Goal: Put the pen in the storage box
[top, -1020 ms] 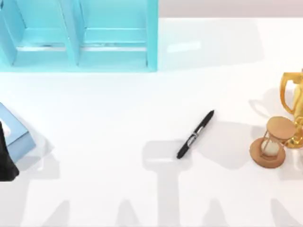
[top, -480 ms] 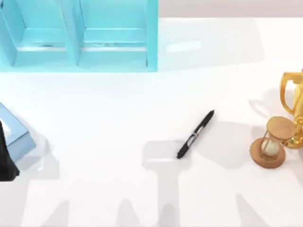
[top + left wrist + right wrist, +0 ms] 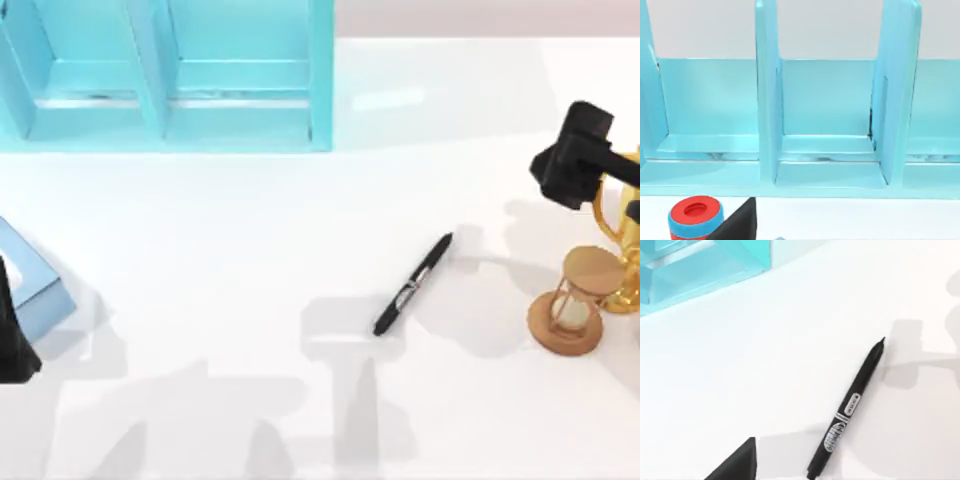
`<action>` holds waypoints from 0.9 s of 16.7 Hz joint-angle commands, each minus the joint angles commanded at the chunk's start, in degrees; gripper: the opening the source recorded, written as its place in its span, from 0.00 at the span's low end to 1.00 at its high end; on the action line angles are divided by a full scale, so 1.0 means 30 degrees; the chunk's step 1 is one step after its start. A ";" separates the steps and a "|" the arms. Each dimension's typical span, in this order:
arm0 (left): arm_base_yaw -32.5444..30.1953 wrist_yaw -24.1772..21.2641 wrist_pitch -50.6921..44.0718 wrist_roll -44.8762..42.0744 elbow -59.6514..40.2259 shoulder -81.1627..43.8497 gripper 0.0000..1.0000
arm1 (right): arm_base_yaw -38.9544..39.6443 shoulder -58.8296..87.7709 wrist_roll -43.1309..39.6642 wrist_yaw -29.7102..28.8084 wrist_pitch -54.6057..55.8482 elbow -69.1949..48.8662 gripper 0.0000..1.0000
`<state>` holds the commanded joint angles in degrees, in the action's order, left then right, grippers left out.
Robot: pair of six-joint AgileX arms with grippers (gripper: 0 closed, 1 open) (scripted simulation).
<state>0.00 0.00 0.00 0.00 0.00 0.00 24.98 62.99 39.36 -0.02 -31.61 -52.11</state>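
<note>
The slim black pen lies flat and diagonal on the white table, right of centre; the right wrist view shows it close up with a pale band near its middle. The storage box is a light blue divided rack at the table's back left, and its compartments face the left wrist camera. My right gripper hovers at the back right, well apart from the pen and above the gold cup. My left gripper stays parked at the left edge.
A wooden hourglass and a gold cup stand at the right edge. A light blue flat box lies at the left edge by my left arm. A red and blue cylinder sits in front of the rack.
My right arm has come into the top view at the back right, and its shadow now falls across the table. The pen and the left arm have not moved.
</note>
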 joint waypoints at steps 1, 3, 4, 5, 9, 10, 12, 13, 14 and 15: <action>0.0000 0.0000 0.0000 0.0000 0.0000 0.0000 1.00 | 0.0466 0.1893 0.1046 0.0015 -0.1017 -0.1547 1.00; 0.0000 0.0000 0.0000 0.0000 0.0000 0.0000 1.00 | 0.1200 0.5550 0.2985 0.0058 -0.2997 -0.4571 1.00; 0.0000 0.0000 0.0000 0.0000 0.0000 0.0000 1.00 | 0.1469 0.7361 0.3869 0.0090 -0.3947 -0.6036 1.00; 0.0000 0.0000 0.0000 0.0000 0.0000 0.0000 1.00 | 0.1672 0.9137 0.4690 0.0128 -0.4859 -0.7435 1.00; 0.0000 0.0000 0.0000 0.0000 0.0000 0.0000 1.00 | 0.1953 1.5150 0.7249 0.0327 -0.7944 -1.2166 1.00; 0.0000 0.0000 0.0000 0.0000 0.0000 0.0000 1.00 | 0.1933 1.6329 0.7706 0.0381 -0.8545 -1.3099 1.00; 0.0000 0.0000 0.0000 0.0000 0.0000 0.0000 1.00 | 0.1836 1.8200 0.8408 0.0482 -0.9511 -1.4619 1.00; 0.0000 0.0000 0.0000 0.0000 0.0000 0.0000 1.00 | 0.1776 1.8888 0.8658 0.0526 -0.9871 -1.5194 1.00; 0.0000 0.0000 0.0000 0.0000 0.0000 0.0000 1.00 | 0.1719 1.9399 0.8842 0.0563 -1.0143 -1.5632 1.00; 0.0000 0.0000 0.0000 0.0000 0.0000 0.0000 1.00 | 0.1674 1.9731 0.8960 0.0590 -1.0321 -1.5925 1.00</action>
<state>0.00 0.00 0.00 0.00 0.00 0.00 30.00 122.19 66.24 1.75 -62.57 -99.88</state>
